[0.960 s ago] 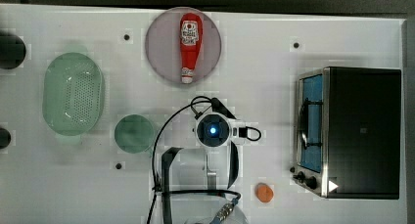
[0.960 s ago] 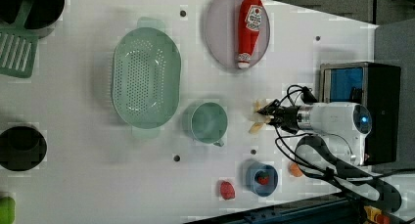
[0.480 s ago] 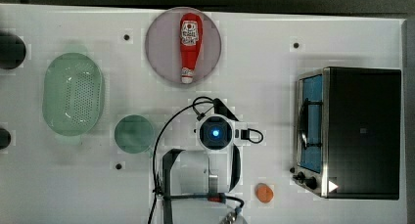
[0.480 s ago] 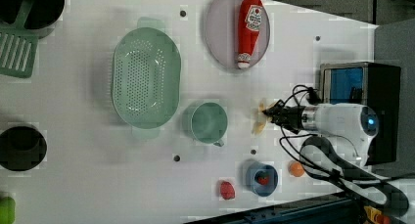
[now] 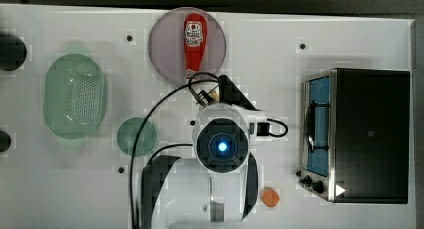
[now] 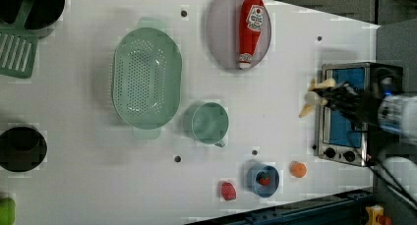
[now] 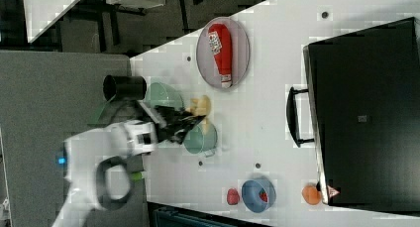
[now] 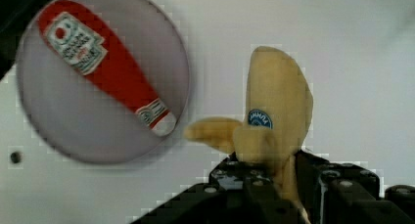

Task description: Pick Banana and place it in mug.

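Half hiding under the white arm in the top view, clamping the black hand (image 8: 278,179) tight on the small pale yellow-cream toy banana (image 8: 279,101). Pinching it low down, at the splayed peel flaps, and leaving the rounded body with its little blue sticker poking out past the fingers (image 8: 337,185) in the wrist view. Holding it up off the white desk (image 5: 280,49).

Hovering, in the top view, just below the round grey plate (image 5: 165,59) carrying the red ketchup bottle (image 5: 194,39), with the banana (image 5: 214,95) peeking out beside the hand (image 5: 207,96). Sitting well apart from the round dark-green translucent mug (image 5: 137,136), off toward the top view's left. Standing upright on the desk, that mug, close beside the larger oval light-green perforated strainer (image 5: 74,95).

Showing up in the left view against the near edge of the silver-and-black toaster oven (image 6: 346,112), banana (image 6: 314,95) pale against the desk, hand (image 6: 328,95) dark behind it. Lining up in the right view just over the rim of the mug (image 7: 200,134), banana (image 7: 200,106) at the tip of the hand (image 7: 194,119).

Resting near the front edge in the left view: a small blue cup (image 6: 263,181) holding a small red fruit, and a small orange lump (image 6: 298,169) by the oven.
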You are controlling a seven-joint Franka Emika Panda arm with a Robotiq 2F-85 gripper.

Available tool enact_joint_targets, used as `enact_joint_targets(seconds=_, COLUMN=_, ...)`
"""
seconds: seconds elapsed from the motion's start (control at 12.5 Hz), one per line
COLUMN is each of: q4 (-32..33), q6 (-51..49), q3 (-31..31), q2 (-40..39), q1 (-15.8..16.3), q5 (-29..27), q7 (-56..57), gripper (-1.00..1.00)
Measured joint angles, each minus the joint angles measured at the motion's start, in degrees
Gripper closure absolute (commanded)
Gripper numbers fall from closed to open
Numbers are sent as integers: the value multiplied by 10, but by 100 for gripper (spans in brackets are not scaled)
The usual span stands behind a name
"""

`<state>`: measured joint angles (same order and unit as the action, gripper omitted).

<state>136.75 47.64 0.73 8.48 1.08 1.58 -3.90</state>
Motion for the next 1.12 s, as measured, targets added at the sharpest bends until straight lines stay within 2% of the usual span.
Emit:
enact_joint_targets(seconds=0.24, q4=-39, q6=-200, q3=-6, q2=103, q1=-3, q5=14, q7=0, gripper=53)
enact_joint_targets(seconds=0.4, q4=-101, q6=-325, q3=-39, q2=113, q1=-9, q5=19, q7=-14, gripper=53)
enact_joint_targets(seconds=0.48, q4=-140, q6=-354, q3=-58, q2=99, q1=-8, q5=18, q7=-32, gripper=53)
enact_joint_targets(seconds=0.64, q4=-166, q6=-340, q3=-115, q2=84, q1=-10, q5=-22, q7=-87, gripper=53)
enact_joint_targets(seconds=0.8, q4=-158, q6=-341, q3=-168, q2=73, q1=7, q5=-83, q7=-140, gripper=53)
enact_joint_targets(seconds=0.96, q4=-157, q6=-310, q3=-215, q2=23, q1=38, q5=-92, q7=-187, gripper=53)
enact_joint_targets(seconds=1.12, q4=-132, q6=-239, q3=-246, q2=-14, q1=42, q5=-89, q7=-233, gripper=53)
